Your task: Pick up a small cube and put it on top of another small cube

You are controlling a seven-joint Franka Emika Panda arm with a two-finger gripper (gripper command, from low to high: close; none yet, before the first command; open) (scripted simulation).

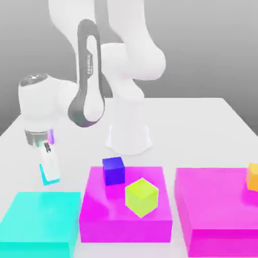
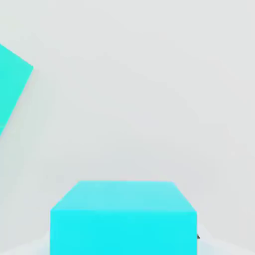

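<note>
We observe the small plain cyan cube [image 2: 123,232] clenched between the fingers of the white two-finger gripper [image 1: 50,164], toward nine o'clock in the exterior view, behind the flat cyan block [image 1: 40,216]. At the centre-to-six-o'clock side we note a magenta block [image 1: 126,229] bearing a dark blue cube [image 1: 114,171] and a yellow-green cube [image 1: 142,197]; toward four o'clock, a second magenta block [image 1: 216,201] carries an orange cube [image 1: 253,177].
</note>
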